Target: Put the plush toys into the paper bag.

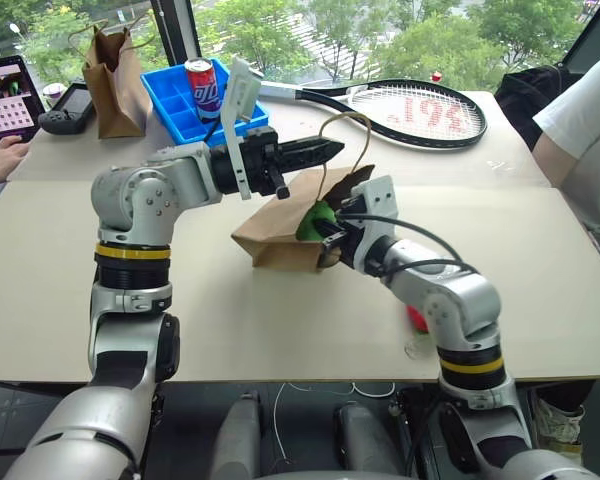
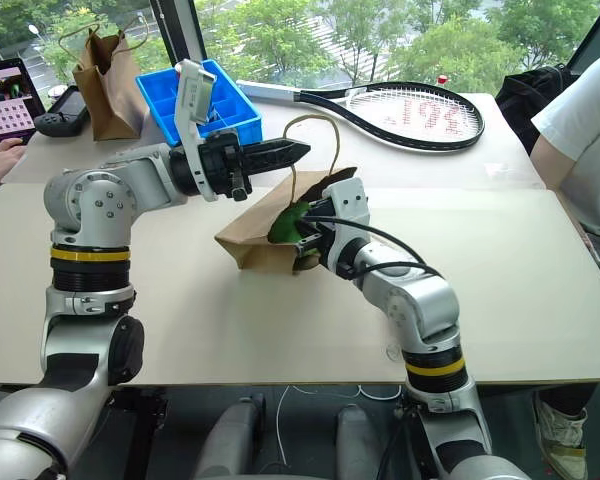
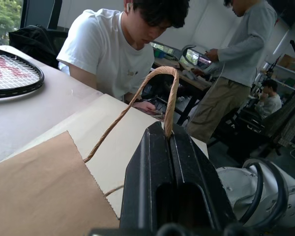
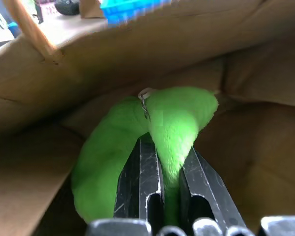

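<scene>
Two plush toys: green toy (image 4: 152, 132) pinched between the right gripper (image 4: 164, 162) fingers, inside the mouth of the paper bag (image 1: 280, 235), frame centre. Red toy (image 1: 416, 318) on the worktop (image 1: 540, 300), lower right, mostly hidden behind the right forearm. Two bags: task bag lies on its side, long axis running lower left to upper right, mouth facing right. Left gripper (image 1: 325, 150) fingers clamped on its twine handle (image 3: 169, 98), holding the loop up. Second bag, darker (image 1: 115, 85), stands upright at upper left. One blue tray (image 1: 175, 100), one can (image 1: 202, 88), one racket (image 1: 420, 112), upper centre.
</scene>
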{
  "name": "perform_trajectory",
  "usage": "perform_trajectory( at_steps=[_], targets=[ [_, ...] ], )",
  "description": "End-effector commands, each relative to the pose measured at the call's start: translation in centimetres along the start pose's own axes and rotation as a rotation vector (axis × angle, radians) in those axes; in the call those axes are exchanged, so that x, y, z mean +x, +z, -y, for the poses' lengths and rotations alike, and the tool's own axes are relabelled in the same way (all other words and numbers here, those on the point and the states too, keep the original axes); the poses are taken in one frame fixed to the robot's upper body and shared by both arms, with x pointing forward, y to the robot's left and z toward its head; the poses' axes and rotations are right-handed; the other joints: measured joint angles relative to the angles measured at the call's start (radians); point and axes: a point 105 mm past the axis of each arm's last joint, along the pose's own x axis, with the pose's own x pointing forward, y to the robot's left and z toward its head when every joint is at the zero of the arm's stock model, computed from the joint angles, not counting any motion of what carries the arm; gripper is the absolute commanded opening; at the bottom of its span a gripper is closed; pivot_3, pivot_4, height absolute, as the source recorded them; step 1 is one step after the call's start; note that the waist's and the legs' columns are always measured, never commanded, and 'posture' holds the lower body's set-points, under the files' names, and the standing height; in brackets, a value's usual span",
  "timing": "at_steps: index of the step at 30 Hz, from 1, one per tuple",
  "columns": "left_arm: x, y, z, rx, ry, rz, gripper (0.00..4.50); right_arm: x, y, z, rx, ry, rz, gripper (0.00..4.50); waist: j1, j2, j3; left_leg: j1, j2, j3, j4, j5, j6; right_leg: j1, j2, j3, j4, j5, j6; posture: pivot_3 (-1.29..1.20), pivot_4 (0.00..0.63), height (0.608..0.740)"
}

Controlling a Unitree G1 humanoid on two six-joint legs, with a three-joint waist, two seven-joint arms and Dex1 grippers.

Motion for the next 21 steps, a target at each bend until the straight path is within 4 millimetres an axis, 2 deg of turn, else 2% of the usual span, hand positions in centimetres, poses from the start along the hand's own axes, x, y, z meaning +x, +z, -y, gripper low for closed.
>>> perform_trajectory(
  at_steps=[1,2,3,6,8,11,13,17,18,20,21],
  targets=[
    [-0.4,1.1,0.8,0.050,-0.012,0.022,0.00,-0.1,0.5,-0.5,0.018,0.043,0.063,0.45,0.001,0.000,0.000,0.000,0.000,0.000,0.000,0.000,0.000,0.000,0.000,0.000,0.000,0.000,0.000,0.00,0.150,0.740],
    [-0.5,1.0,0.8,0.052,-0.008,0.020,0.00,-0.5,0.4,-0.6,0.004,0.056,0.056,0.90,0.002,0.000,0.000,0.000,0.000,0.000,0.000,0.000,0.000,0.000,0.000,0.000,0.000,0.000,0.000,0.00,0.150,0.740],
    [-0.6,1.0,0.7,0.053,-0.005,0.018,0.00,-0.9,0.3,-0.6,-0.004,0.064,0.051,1.08,0.002,0.000,0.000,0.000,0.000,0.000,0.000,0.000,0.000,0.000,0.000,0.000,0.000,0.000,0.000,0.00,0.150,0.740],
    [-0.6,0.7,0.7,0.055,-0.005,0.011,0.00,-2.6,1.0,0.4,-0.032,0.042,0.059,2.00,0.005,0.000,0.000,0.000,0.000,0.000,0.000,0.000,0.000,0.000,0.000,0.000,0.000,0.000,0.000,0.00,0.150,0.740],
    [-0.5,0.5,0.8,0.049,-0.012,0.011,0.00,-4.1,1.7,1.3,-0.052,0.021,0.063,2.78,0.006,0.000,0.000,0.000,0.000,0.000,0.000,0.000,0.000,0.000,0.000,0.000,0.000,0.000,0.000,0.00,0.150,0.740],
    [-0.1,-0.1,1.0,0.028,-0.037,0.004,0.00,-7.8,3.0,2.8,-0.070,-0.008,0.053,3.68,0.010,0.000,0.000,0.000,0.000,0.000,0.000,0.000,0.000,0.000,-0.001,0.000,0.000,0.000,0.000,0.00,0.150,0.740],
    [0.2,-0.5,1.1,0.017,-0.054,-0.003,0.00,-10.0,3.8,3.7,-0.073,-0.038,0.052,3.68,0.012,0.000,0.000,0.000,0.000,0.000,0.000,0.000,0.000,0.001,-0.001,0.000,-0.001,0.000,0.000,0.00,0.150,0.740],
    [0.5,-1.0,1.0,0.015,-0.068,-0.018,0.00,-13.0,4.3,5.1,-0.078,-0.097,0.027,3.68,0.007,0.000,0.000,0.000,0.000,0.000,0.000,0.000,0.000,0.001,-0.001,0.000,-0.002,0.000,-0.001,0.00,0.150,0.740],
    [0.7,-1.1,1.0,0.014,-0.075,-0.025,0.00,-14.8,4.2,6.5,-0.072,-0.179,0.007,3.68,0.006,0.000,0.000,0.001,0.000,0.000,0.000,0.000,0.000,0.001,-0.001,0.000,-0.002,0.000,-0.001,0.00,0.150,0.740],
    [0.9,-1.3,1.0,0.014,-0.086,-0.032,0.00,-17.5,2.6,7.8,-0.082,-0.291,-0.096,3.68,0.011,0.000,0.000,0.001,0.000,0.000,-0.001,0.000,0.000,0.001,-0.001,0.000,-0.003,0.000,-0.001,0.00,0.150,0.740],
    [1.0,-1.3,1.0,0.012,-0.090,-0.035,0.00,-18.1,1.4,7.4,-0.064,-0.292,-0.145,3.68,0.014,0.000,0.000,0.001,0.000,0.000,-0.001,0.000,0.000,0.002,-0.001,0.000,-0.003,-0.001,-0.001,0.00,0.150,0.740]
  ],
)
